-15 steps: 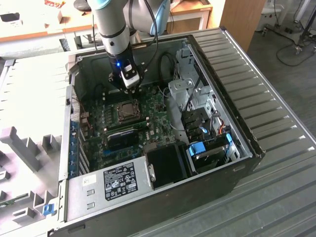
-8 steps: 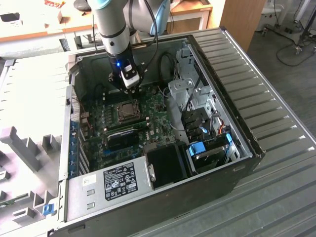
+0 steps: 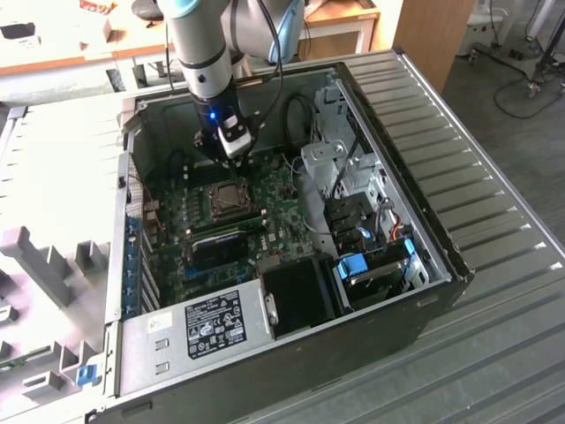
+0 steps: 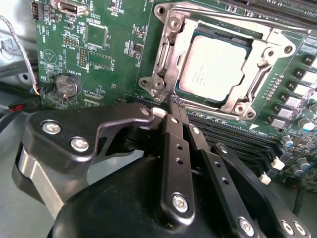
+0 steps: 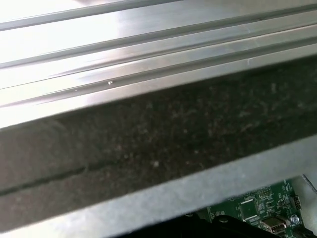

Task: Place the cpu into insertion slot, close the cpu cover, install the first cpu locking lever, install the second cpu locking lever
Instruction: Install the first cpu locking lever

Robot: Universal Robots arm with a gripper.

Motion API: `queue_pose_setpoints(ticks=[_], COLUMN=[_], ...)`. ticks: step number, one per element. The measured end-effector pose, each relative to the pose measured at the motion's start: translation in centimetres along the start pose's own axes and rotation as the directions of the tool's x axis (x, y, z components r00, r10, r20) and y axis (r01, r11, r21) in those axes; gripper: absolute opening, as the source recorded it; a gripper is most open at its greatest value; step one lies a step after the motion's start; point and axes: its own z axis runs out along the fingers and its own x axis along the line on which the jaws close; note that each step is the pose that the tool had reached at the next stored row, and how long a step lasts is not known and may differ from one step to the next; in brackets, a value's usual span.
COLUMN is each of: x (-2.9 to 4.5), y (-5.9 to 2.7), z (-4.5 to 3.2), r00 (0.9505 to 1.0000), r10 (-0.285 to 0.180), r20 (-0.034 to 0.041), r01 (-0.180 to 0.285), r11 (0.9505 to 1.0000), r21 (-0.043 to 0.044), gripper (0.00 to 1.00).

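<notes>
The cpu [image 4: 212, 66], a square silver-tan chip, lies flat in the insertion slot [image 4: 159, 82]. The grey metal cpu cover [image 4: 237, 105] is folded down around it, and the chip's top shows through the cover's window. One thin locking lever [image 4: 233, 16] runs along one side of the socket and another [image 4: 164, 49] along the adjoining side. My gripper [image 4: 174, 106] has its black fingers [image 4: 171, 148] pressed together, shut on nothing, with the tips close to a corner of the socket. In the exterior view my gripper [image 3: 232, 148] hangs low inside the open computer case, just behind the insertion slot [image 3: 228, 200].
Long black memory slots [image 4: 237, 135] run beside the socket, and a coin battery [image 4: 68, 85] sits on the green board. The case holds a power supply [image 3: 212, 325], a drive cage [image 3: 362, 221] with a blue handle [image 3: 351, 265], and cables. A metal case wall [image 5: 148, 74] is close to the wrist.
</notes>
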Motion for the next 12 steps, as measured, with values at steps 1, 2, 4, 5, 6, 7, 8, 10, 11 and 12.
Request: queue_pose_setpoints(ticks=[1, 2, 4, 5, 6, 7, 8, 10, 11, 12], x=[-0.01, -0.01, -0.01, -0.01, -0.01, -0.01, -0.02, -0.02, -0.03, -0.05], y=[0.0, 0.0, 0.0, 0.0, 0.0, 0.0, 0.01, 0.0, 0.0, 0.01], z=[0.01, 0.02, 0.02, 0.02, 0.02, 0.02, 0.03, 0.07, 0.08, 0.1], r00=[1.0, 1.0, 1.0, 0.9999, 1.0, 0.9999, 0.9999, 0.9996, 0.9989, 0.998], r10=[-0.006, -0.009, -0.01, -0.01, -0.01, -0.01, -0.01, -0.008, -0.007, -0.006], r20=[-0.0006, -0.0009, -0.0009, -0.0009, -0.0008, -0.0009, -0.0037, -0.0287, -0.0472, -0.0631], r01=[0.006, 0.009, 0.01, 0.01, 0.01, 0.01, 0.01, 0.009, 0.008, 0.007], r11=[1.0, 1.0, 1.0, 1.0, 1.0, 0.9999, 0.9999, 0.9999, 0.9999, 0.9998], r21=[-0.0002, 0.0, 0.0005, 0.0005, 0.0005, 0.0006, 0.0015, 0.009, 0.0149, 0.0199], gripper=[0.1, 0.1, 0.1, 0.1, 0.1, 0.1, 0.1, 0.1, 0.1, 0.1])
